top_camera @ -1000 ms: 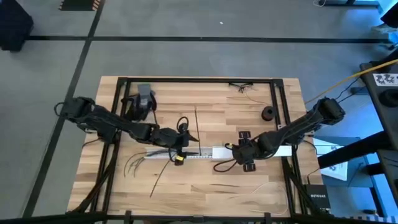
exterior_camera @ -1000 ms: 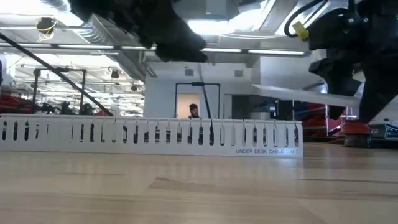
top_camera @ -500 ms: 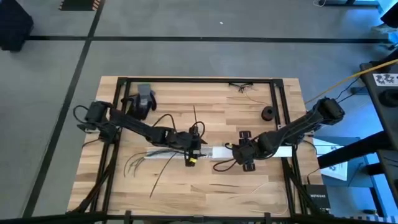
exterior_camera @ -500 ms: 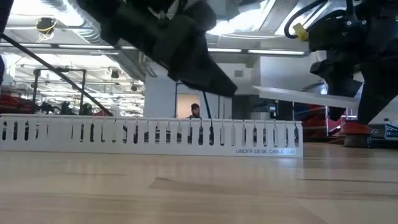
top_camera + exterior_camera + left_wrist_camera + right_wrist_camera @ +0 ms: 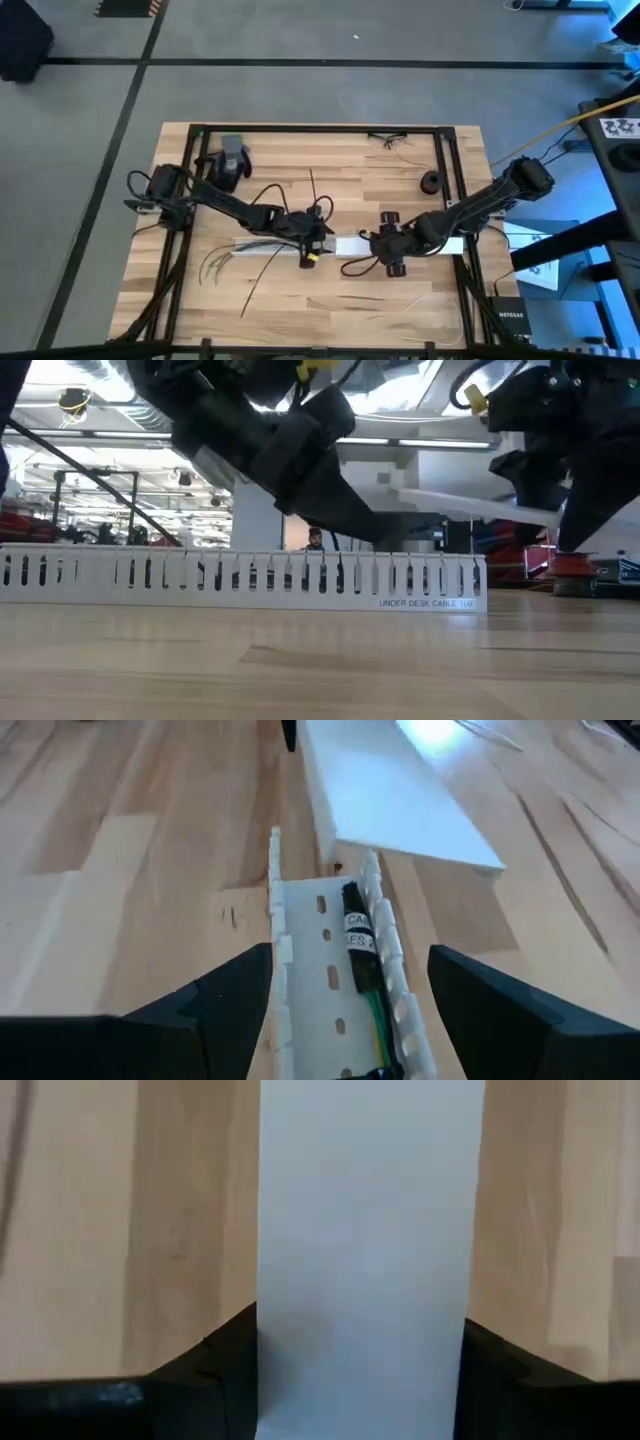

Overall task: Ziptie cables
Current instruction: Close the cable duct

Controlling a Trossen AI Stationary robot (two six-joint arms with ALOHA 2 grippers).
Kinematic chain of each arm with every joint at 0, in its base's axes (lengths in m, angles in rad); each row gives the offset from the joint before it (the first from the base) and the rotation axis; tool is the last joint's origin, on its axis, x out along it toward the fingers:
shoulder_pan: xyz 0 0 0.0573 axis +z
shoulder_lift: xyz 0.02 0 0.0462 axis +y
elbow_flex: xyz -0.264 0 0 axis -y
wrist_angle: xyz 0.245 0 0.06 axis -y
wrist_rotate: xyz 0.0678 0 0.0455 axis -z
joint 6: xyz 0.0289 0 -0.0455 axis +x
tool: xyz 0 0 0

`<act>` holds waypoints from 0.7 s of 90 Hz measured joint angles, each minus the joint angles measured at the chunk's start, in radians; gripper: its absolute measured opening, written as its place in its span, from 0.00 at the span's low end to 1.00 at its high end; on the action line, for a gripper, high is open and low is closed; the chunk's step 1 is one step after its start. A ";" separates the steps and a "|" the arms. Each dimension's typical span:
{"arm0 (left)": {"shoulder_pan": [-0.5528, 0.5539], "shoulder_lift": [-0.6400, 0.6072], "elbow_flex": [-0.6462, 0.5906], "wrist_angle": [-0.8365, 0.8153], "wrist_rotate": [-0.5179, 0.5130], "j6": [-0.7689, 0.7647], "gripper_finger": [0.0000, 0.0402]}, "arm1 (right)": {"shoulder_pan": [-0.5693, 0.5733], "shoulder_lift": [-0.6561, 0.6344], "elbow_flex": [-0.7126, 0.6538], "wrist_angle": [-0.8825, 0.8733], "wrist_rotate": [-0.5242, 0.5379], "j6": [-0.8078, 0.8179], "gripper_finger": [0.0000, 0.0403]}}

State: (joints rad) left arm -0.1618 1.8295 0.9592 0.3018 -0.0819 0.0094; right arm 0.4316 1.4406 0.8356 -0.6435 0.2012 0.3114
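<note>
left gripper [image 5: 350, 1010] advanced; wrist shows cables [image 5: 362, 970] in tray [image 5: 320, 935].

Blocked mid-table by the white slotted cable tray [image 5: 270, 247] with the flat white cover strip [image 5: 400, 243] beyond its end, left gripper [image 5: 322, 236] and right gripper [image 5: 375, 243] crowding the gap between; open wood [image 5: 330, 165] behind, more bare wood in front [image 5: 330, 300]

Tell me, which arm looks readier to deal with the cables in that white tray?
Probably the left. Its pincer is open astride the white tray, right over the cables. The right pincer grips the flat white lid.
</note>
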 joint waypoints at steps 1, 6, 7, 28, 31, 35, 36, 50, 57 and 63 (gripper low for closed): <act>-0.001 -0.006 0.000 -0.008 -0.001 0.001 0.65 | 0.000 0.000 0.000 0.002 0.000 -0.001 0.54; -0.004 -0.036 0.000 -0.043 -0.017 0.003 0.65 | 0.000 0.000 0.000 0.010 0.000 -0.001 0.54; -0.005 -0.042 0.000 -0.050 -0.020 0.003 0.65 | 0.000 0.000 0.000 0.011 0.000 -0.001 0.54; -0.024 -0.106 0.000 -0.111 -0.033 0.023 0.65 | 0.000 0.002 0.000 0.090 0.024 -0.009 0.54; -0.028 -0.106 0.000 -0.116 -0.034 0.022 0.65 | 0.000 0.007 0.000 0.098 0.025 -0.009 0.54; -0.031 -0.106 0.000 -0.136 -0.034 0.020 0.65 | 0.000 0.014 0.000 0.105 0.025 -0.006 0.54; -0.032 -0.106 0.000 -0.143 -0.034 0.019 0.65 | 0.000 0.016 0.000 0.107 0.025 -0.005 0.54; -0.051 -0.108 0.000 -0.244 -0.037 -0.023 0.65 | 0.000 0.053 0.000 0.177 0.024 -0.008 0.54; -0.061 -0.109 0.000 -0.273 -0.037 -0.054 0.65 | -0.005 0.080 0.000 0.208 0.033 -0.039 0.54; -0.070 -0.109 0.000 -0.289 -0.037 -0.071 0.65 | -0.015 0.104 0.000 0.237 0.025 -0.055 0.54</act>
State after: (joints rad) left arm -0.2314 1.7203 0.9592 0.0130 -0.1192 -0.0618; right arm 0.4162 1.5444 0.8360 -0.4068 0.2259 0.2564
